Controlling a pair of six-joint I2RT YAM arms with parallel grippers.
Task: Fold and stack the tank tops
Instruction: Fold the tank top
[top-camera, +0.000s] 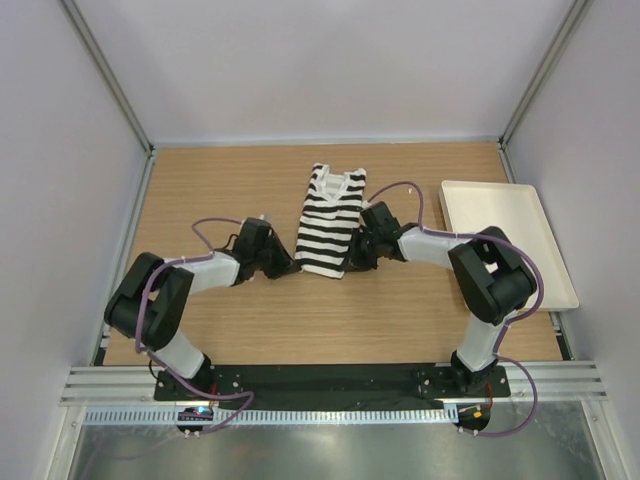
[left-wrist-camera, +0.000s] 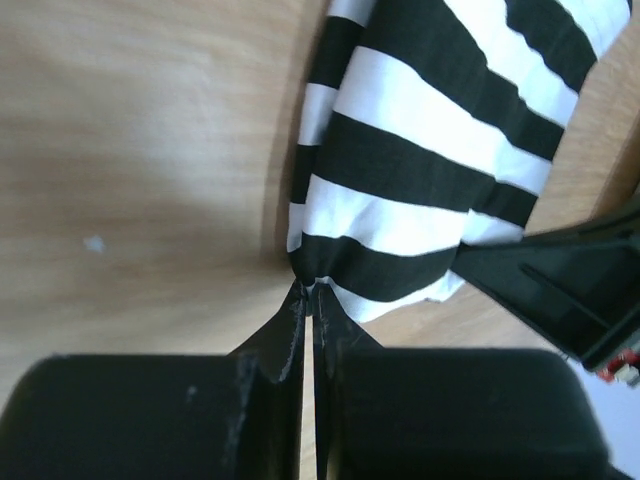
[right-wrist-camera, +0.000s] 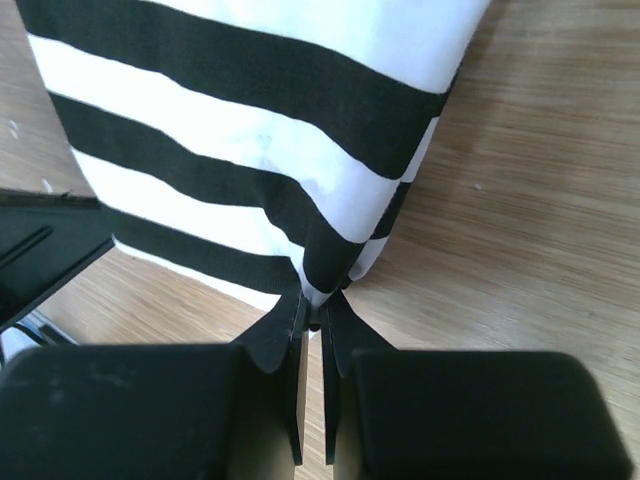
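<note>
Left of the tray (top-camera: 515, 225), the left gripper (left-wrist-camera: 310, 290) and right gripper (right-wrist-camera: 315, 300) each pinch a hem corner of the top (top-camera: 330, 215). Thin cloth may slip out if they lift unevenly, skewing the fold.

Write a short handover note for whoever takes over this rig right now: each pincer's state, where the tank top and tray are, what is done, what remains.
The left pincer is shut on the near left hem corner of the tank top.
The right pincer is shut on its near right hem corner.
The tank top lies on the table between the arms, neck at the far end, looking narrowed lengthwise. The white tray sits to the right, apart from it.
Done: both hem corners gripped.
Left: probably fold hem toward neck, then stack; only one top is in view.
</note>
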